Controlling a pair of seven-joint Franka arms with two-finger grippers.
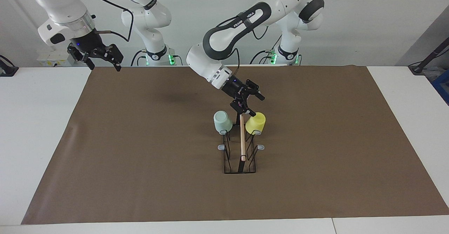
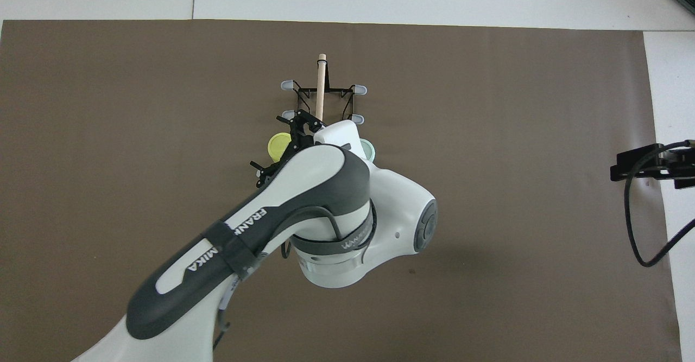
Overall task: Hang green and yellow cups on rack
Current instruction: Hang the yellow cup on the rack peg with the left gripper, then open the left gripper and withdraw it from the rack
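The black wire rack [image 1: 240, 164] stands mid-table with its wooden rod [image 1: 242, 139] on top. The mint green cup [image 1: 222, 121] hangs upside down on a prong at the rack's end nearest the robots, toward the right arm's end. The yellow cup [image 1: 255, 123] hangs on the matching prong toward the left arm's end. My left gripper [image 1: 244, 109] is over that end of the rack, open, one fingertip [image 1: 252, 113] at the yellow cup's base. My right gripper [image 1: 104, 61] waits open and raised by its base. In the overhead view the left arm hides most of the green cup [image 2: 368, 147]; the yellow cup [image 2: 279, 146] shows.
Other grey-tipped prongs [image 1: 221, 147] [image 1: 260, 147] on the rack carry nothing. A brown mat [image 1: 140, 156] covers the table; white table surface [image 1: 35, 121] borders it. The right gripper's cable [image 2: 635, 215] shows at the overhead view's edge.
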